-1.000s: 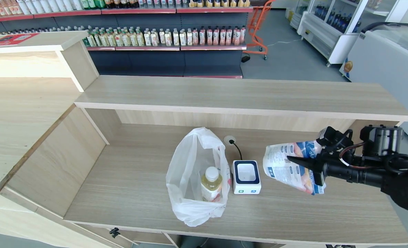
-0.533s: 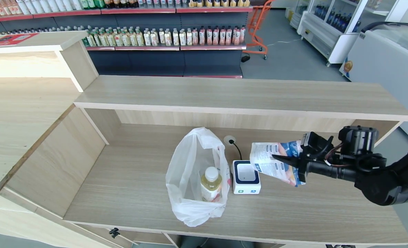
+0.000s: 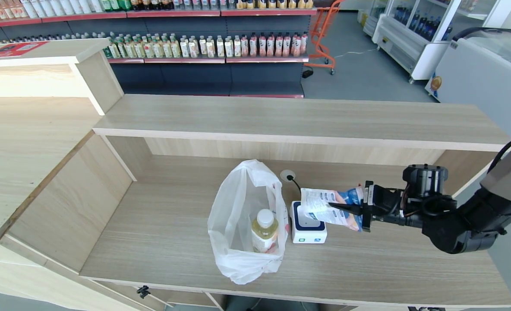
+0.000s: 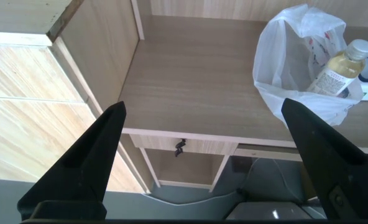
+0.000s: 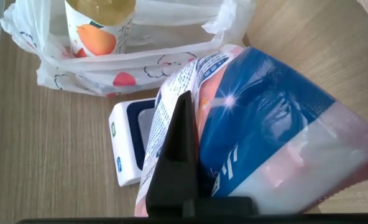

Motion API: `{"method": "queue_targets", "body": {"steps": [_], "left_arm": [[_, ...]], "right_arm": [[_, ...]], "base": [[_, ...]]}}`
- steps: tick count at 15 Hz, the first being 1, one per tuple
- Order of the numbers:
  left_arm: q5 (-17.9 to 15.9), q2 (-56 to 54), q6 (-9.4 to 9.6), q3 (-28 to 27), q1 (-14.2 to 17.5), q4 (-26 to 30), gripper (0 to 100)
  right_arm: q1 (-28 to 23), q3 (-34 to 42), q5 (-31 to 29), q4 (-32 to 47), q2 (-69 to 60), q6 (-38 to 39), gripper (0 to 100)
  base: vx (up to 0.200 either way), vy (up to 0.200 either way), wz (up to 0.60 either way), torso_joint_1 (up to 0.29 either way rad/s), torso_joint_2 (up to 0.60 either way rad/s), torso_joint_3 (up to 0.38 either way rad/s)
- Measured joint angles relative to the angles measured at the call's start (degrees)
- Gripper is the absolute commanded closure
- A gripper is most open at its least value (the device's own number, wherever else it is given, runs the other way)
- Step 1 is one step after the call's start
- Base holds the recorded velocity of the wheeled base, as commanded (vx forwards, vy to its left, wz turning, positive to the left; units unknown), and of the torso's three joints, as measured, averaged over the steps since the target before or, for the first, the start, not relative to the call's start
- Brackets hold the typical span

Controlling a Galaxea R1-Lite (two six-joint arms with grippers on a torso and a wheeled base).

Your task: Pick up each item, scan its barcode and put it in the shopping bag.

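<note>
My right gripper [image 3: 354, 209] is shut on a blue and white snack packet [image 3: 328, 208], holding it in the air just over the white barcode scanner [image 3: 308, 225]. In the right wrist view the packet [image 5: 265, 130] hangs above the scanner [image 5: 134, 143], with one dark finger [image 5: 181, 149] across it. The white plastic shopping bag [image 3: 238, 224] stands open to the scanner's left with a yellow drink bottle [image 3: 264, 230] inside. My left gripper [image 4: 209, 155] is open off the counter's near left edge, looking at the bag [image 4: 289, 68] and bottle [image 4: 339, 65].
The scanner's black cable [image 3: 298, 188] runs back to a hole in the counter. A raised shelf [image 3: 298, 119] spans the back of the wooden counter [image 3: 160, 233], and a side wall [image 3: 70, 190] closes its left. Bare counter lies left of the bag.
My right arm has carried the packet to the left and lower, from beside the scanner to over it. The bag, bottle and scanner have stayed put.
</note>
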Motion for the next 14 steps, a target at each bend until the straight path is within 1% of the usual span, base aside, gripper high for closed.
{"method": "queue_targets", "body": {"steps": [4, 10, 14], "left_arm": [[0.0, 0.0, 0.00, 0.0, 0.0, 0.0, 0], [0.0, 0.0, 0.00, 0.0, 0.0, 0.0, 0], [0.0, 0.0, 0.00, 0.0, 0.0, 0.0, 0]], "right_arm": [[0.0, -1.0, 0.3, 0.0, 2.7, -3.0, 100], [0.2, -1.0, 0.2, -4.1, 5.9, -3.0, 100], [0.2, -1.5, 0.2, -4.5, 7.3, -3.0, 100]], "base": [[0.000, 0.000, 0.00, 0.000, 0.00, 0.000], [0.000, 0.000, 0.00, 0.000, 0.00, 0.000], [0.000, 0.000, 0.00, 0.000, 0.00, 0.000]]}}
